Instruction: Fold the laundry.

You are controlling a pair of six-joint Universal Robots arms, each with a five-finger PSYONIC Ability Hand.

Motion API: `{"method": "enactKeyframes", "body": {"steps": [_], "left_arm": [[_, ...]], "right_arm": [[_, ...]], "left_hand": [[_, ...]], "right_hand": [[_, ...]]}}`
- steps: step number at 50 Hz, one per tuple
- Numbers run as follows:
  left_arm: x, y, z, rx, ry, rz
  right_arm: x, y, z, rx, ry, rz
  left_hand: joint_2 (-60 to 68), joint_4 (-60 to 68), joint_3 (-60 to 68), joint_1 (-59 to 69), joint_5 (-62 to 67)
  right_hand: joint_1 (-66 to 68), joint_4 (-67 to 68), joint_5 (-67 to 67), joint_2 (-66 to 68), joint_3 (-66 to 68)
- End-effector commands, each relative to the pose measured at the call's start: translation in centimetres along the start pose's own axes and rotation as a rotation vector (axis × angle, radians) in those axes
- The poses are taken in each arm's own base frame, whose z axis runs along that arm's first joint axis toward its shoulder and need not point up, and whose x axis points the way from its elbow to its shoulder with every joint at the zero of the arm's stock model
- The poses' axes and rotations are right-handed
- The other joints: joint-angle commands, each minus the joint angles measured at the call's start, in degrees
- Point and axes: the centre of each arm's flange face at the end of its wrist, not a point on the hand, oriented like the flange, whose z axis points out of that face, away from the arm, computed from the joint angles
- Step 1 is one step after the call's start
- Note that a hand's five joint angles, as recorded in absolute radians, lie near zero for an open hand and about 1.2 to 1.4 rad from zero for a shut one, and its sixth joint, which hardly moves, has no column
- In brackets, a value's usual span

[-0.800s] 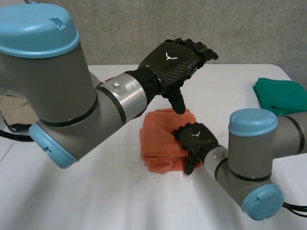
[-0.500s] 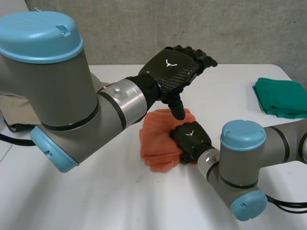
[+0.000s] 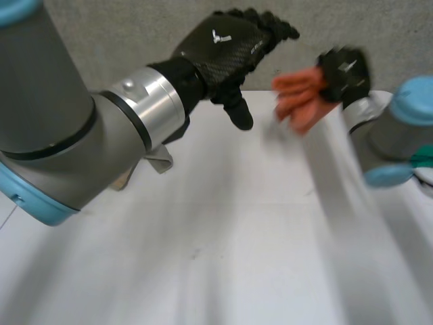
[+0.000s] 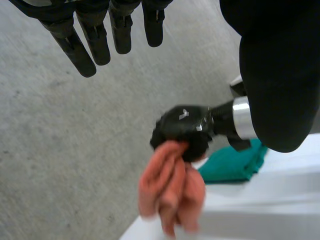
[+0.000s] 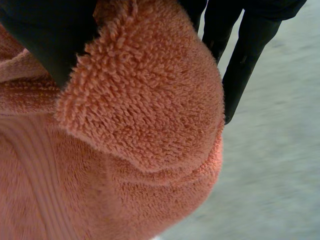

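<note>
1. Folded orange towel (image 3: 298, 101): in the air, off the tabletop (image 3: 237, 223), at 1 o'clock in head view.
2. Right robot hand (image 3: 345, 71): fingers and thumb clamped round the towel bundle.
3. Left robot hand (image 3: 226, 44): raised at 12 o'clock, fingers straight and apart, empty.
4. Step looks like moving the folded towel aside. The next move needs a set-down spot, likely by the green cloth (image 4: 232, 162) at 3 o'clock.

1. A white table (image 3: 223, 244) fills the head view from 3 o'clock round through 6 to 9, its top smooth and plain.
2. A grey concrete wall (image 3: 135, 34) runs across 12 o'clock, beyond the table's far edge. Its face is rough and mottled.
3. A green cloth (image 4: 232, 162) lies folded on the table, at about 4 o'clock in the left wrist view. In the head view, only a sliver of it shows, at 3 o'clock.
</note>
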Motion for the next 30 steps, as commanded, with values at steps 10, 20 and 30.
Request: {"method": "enactKeyframes", "body": {"steps": [10, 20, 30], "left_arm": [[-0.1, -0.1, -0.2, 0.001, -0.006, -0.011], [0.0, 2.0, 0.1, -0.056, -0.001, -0.029], [-0.2, 2.5, 0.2, -0.064, -0.006, -0.033]], "right_arm": [[16.8, 10.6, 3.7, 0.062, 0.066, -0.059], [20.9, 19.1, 0.0, -0.055, 0.006, -0.093], [22.2, 21.5, -3.2, -0.134, -0.032, -0.117]], "left_hand": [[-1.8, -1.6, -1.9, -0.5, -2.8], [-1.8, -1.6, -1.9, -0.5, -2.8], [-1.8, -1.6, -1.9, -0.5, -2.8]], "right_hand": [[24.2, 11.9, 19.8, 16.6, 16.0], [24.2, 11.9, 19.8, 16.6, 16.0], [24.2, 11.9, 19.8, 16.6, 16.0]]}}
